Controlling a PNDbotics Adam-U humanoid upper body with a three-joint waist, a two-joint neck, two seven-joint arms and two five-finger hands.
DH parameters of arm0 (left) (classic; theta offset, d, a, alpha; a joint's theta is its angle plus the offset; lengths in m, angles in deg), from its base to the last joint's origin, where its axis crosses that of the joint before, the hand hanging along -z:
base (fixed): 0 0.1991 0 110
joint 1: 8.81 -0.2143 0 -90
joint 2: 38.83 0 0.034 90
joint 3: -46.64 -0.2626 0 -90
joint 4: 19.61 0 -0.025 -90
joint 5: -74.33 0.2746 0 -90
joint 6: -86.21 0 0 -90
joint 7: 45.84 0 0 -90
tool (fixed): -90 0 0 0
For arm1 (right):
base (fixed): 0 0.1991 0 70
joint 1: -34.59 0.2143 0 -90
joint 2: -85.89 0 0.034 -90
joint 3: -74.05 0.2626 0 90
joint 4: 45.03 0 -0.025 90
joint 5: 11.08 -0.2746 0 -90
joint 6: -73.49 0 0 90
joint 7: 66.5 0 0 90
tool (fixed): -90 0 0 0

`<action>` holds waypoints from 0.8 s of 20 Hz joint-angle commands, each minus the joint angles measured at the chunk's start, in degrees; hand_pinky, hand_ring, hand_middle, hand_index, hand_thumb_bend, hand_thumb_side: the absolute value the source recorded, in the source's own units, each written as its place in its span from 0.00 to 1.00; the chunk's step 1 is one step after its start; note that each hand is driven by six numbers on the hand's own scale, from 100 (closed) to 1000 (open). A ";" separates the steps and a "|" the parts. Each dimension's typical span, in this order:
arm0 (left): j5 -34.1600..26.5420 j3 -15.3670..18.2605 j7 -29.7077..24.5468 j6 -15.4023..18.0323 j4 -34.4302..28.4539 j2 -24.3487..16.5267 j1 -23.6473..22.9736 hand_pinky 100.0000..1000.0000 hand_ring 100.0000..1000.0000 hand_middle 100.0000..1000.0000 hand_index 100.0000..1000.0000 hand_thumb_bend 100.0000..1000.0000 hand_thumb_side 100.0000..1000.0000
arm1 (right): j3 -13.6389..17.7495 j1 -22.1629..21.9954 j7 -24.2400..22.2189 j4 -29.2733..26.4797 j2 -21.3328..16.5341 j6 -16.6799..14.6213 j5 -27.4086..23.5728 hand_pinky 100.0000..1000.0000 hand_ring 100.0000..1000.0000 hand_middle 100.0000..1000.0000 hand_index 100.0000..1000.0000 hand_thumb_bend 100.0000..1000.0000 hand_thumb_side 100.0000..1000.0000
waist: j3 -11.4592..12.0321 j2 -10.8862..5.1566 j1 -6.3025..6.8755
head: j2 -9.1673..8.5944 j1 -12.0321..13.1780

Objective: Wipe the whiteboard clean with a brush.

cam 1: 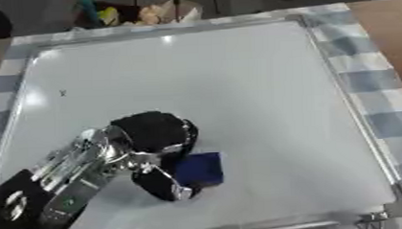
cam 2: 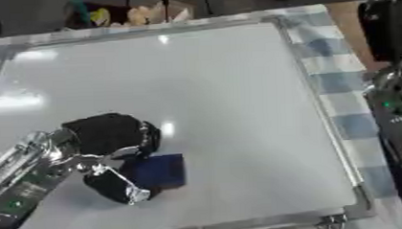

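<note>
Left robot hand (cam 1: 155, 151) curled round blue brush (cam 1: 199, 168) | brush on whiteboard (cam 1: 237, 86) (small mark far-left)

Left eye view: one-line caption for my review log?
The left robot hand holds a blue brush against the near part of the whiteboard, where a small dark mark remains at far left.

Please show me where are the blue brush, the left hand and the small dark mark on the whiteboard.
blue brush (cam 1: 200, 168), left eye view, its top face.
left hand (cam 1: 154, 132), left eye view, its back.
small dark mark (cam 1: 63, 93), left eye view, its middle.
</note>
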 commanded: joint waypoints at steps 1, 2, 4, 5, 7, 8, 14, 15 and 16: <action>0.02 -0.06 -0.28 0.26 -0.96 -0.38 0.71 0.35 0.53 0.68 0.11 0.27 0.47 | 0.57 0.36 0.16 -0.86 -0.71 -0.05 -0.31 0.76 0.79 0.72 0.78 0.00 0.88 | -0.01 -1.48 -0.14 | -0.57 -0.31; -0.16 -0.10 -0.32 0.26 -1.14 -0.38 0.69 0.35 0.53 0.68 0.11 0.26 0.45 | 0.57 0.34 0.16 -0.86 -0.72 -0.05 -0.31 0.76 0.79 0.72 0.78 0.00 0.89 | 0.01 -1.47 -0.13 | -0.55 -0.34; -0.61 -0.15 -0.37 0.15 -1.57 -0.34 0.69 0.34 0.53 0.69 0.11 0.25 0.44 | 0.59 0.31 0.17 -0.86 -0.71 -0.03 -0.31 0.76 0.79 0.72 0.78 0.00 0.89 | 0.01 -1.45 -0.16 | -0.54 -0.39; -0.86 -0.18 -0.46 0.04 -1.72 -0.31 0.71 0.34 0.53 0.69 0.11 0.25 0.44 | 0.61 0.30 0.19 -0.86 -0.71 -0.03 -0.31 0.76 0.79 0.72 0.78 0.00 0.89 | -0.01 -1.43 -0.18 | -0.56 -0.38; -1.27 -0.20 -0.58 -0.22 -1.85 -0.28 0.75 0.34 0.53 0.69 0.11 0.24 0.44 | 0.63 0.30 0.21 -0.86 -0.70 -0.02 -0.32 0.76 0.79 0.72 0.77 0.00 0.89 | -0.07 -1.39 -0.23 | -0.60 -0.36; -1.42 -0.20 -0.58 -0.33 -1.88 -0.28 0.77 0.34 0.53 0.69 0.11 0.24 0.44 | 0.63 0.29 0.21 -0.86 -0.70 -0.02 -0.32 0.76 0.79 0.72 0.77 0.00 0.89 | -0.09 -1.39 -0.25 | -0.61 -0.36; -1.65 -0.13 0.13 -0.92 -1.58 -0.02 0.78 0.32 0.52 0.61 0.11 0.18 0.43 | 0.65 0.33 0.25 -0.86 -0.69 -0.02 -0.40 0.76 0.79 0.72 0.77 0.00 0.89 | -0.16 -1.31 -0.46 | -0.69 -0.20; -1.52 -0.10 0.43 -0.95 -1.42 0.01 0.74 0.32 0.51 0.61 0.11 0.17 0.43 | 0.66 0.32 0.26 -0.86 -0.69 -0.02 -0.41 0.76 0.79 0.72 0.77 0.00 0.89 | -0.16 -1.28 -0.49 | -0.71 -0.18; -1.40 -0.10 0.69 -0.97 -1.19 0.04 0.69 0.32 0.51 0.61 0.11 0.17 0.43 | 0.67 0.32 0.27 -0.86 -0.69 -0.02 -0.41 0.76 0.79 0.72 0.77 0.00 0.89 | -0.16 -1.26 -0.51 | -0.75 -0.18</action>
